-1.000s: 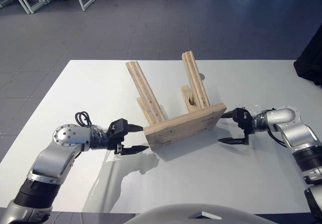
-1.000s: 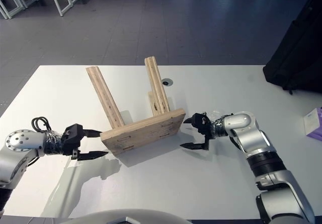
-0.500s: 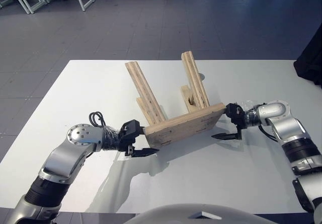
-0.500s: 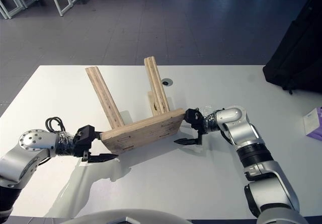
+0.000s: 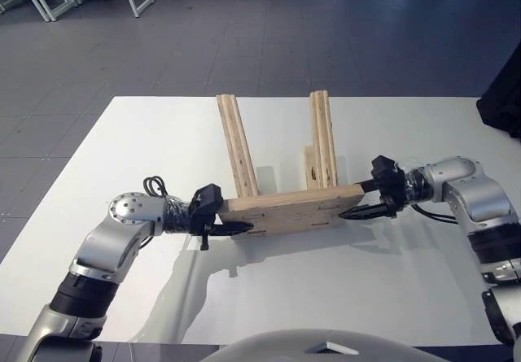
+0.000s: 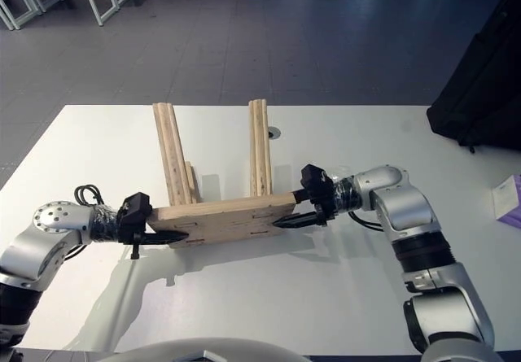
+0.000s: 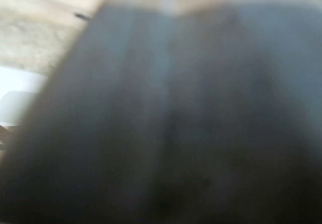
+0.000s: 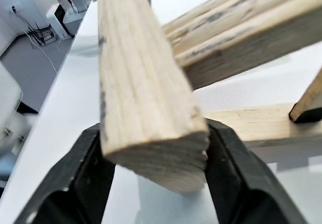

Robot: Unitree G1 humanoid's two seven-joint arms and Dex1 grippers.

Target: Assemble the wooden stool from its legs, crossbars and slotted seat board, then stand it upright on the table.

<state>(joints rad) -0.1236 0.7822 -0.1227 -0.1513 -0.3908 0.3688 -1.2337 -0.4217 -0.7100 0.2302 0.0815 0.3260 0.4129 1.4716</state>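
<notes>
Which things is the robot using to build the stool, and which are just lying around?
For the job:
- seat board, gripped at its ends by the left gripper and right gripper
- two legs pointing away from it, toward the table's back

Just lying about:
- black bag beyond the table
- small box at the table's right edge

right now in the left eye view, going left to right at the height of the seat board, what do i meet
left pincer, closed on the board's near end → slotted seat board → right pincer, closed on the other end
</notes>
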